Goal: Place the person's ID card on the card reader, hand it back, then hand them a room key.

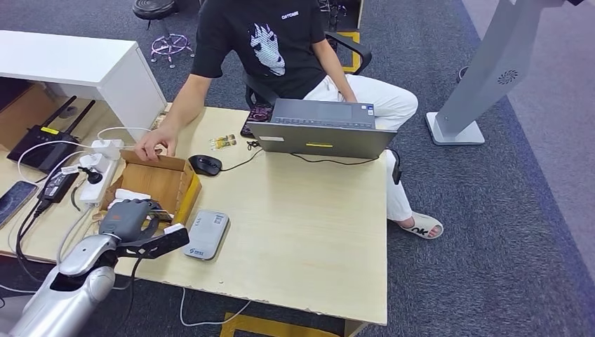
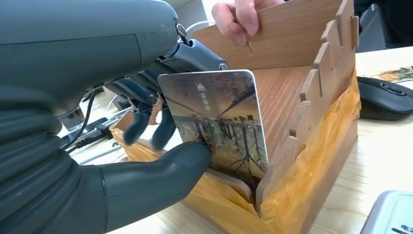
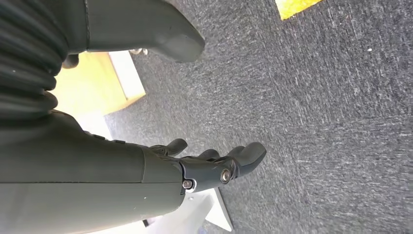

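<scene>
One card, the room key, is pinched between thumb and fingers of the left hand, inside the wooden box at the table's left. Its lower edge could catch on the notched wall during lifting and slip free. Right of the box lies the card reader. Hanging over carpet, the right hand is empty, fingers apart.

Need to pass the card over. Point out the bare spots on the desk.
Free: the desk between the card reader, the mouse and the laptop. Crowded: around the wooden box, where the left robot hand holds a card.
</scene>
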Robot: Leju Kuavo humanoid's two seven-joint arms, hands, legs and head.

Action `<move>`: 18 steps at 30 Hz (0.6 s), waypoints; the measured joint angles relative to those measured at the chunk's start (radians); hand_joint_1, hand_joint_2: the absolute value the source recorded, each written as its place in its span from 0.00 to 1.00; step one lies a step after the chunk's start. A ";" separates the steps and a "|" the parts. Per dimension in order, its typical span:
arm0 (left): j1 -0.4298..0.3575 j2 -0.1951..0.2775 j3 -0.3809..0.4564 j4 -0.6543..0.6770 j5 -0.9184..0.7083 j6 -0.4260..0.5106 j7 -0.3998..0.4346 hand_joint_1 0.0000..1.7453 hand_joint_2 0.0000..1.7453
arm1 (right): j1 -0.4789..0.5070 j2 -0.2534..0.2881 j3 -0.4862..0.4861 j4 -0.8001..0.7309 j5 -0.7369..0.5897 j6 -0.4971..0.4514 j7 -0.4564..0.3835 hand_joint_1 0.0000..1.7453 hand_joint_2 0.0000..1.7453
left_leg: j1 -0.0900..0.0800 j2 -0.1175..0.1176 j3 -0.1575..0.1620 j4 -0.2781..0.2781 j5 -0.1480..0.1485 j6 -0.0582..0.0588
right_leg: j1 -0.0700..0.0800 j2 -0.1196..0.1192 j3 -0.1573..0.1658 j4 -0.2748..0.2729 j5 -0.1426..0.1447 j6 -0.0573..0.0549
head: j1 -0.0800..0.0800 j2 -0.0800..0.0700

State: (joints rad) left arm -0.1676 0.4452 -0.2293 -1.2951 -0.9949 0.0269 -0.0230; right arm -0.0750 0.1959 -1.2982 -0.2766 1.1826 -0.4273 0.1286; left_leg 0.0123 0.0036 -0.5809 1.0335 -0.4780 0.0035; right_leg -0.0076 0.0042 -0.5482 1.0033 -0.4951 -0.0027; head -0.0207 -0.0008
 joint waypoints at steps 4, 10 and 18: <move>0.000 -0.010 0.000 0.002 -0.007 0.007 -0.004 1.00 1.00 | 0.000 -0.003 0.003 0.000 0.002 0.000 0.000 0.00 1.00 | 0.000 0.000 0.000 0.000 0.000 0.000 | 0.000 0.000 0.000 0.000 0.000 0.000 | 0.000 0.000; 0.000 -0.021 0.000 0.003 -0.029 0.026 -0.004 1.00 1.00 | 0.000 -0.005 0.004 0.000 0.004 -0.001 -0.004 0.00 1.00 | 0.000 0.000 0.000 0.000 0.000 0.000 | 0.000 0.000 0.000 0.000 0.000 0.000 | 0.000 0.000; -0.031 -0.023 0.012 -0.017 -0.012 0.055 -0.003 1.00 1.00 | 0.000 -0.005 0.004 0.000 0.010 -0.005 -0.010 0.00 1.00 | 0.000 -0.001 0.000 0.000 0.000 0.000 | 0.000 0.000 0.000 0.000 0.000 0.001 | 0.000 0.000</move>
State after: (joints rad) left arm -0.1982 0.4219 -0.2172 -1.3116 -1.0073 0.0817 -0.0256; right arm -0.0749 0.1906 -1.2939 -0.2766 1.1928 -0.4322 0.1185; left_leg 0.0125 0.0030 -0.5809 1.0336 -0.4778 0.0035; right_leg -0.0076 0.0038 -0.5481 1.0033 -0.4947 -0.0021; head -0.0207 -0.0008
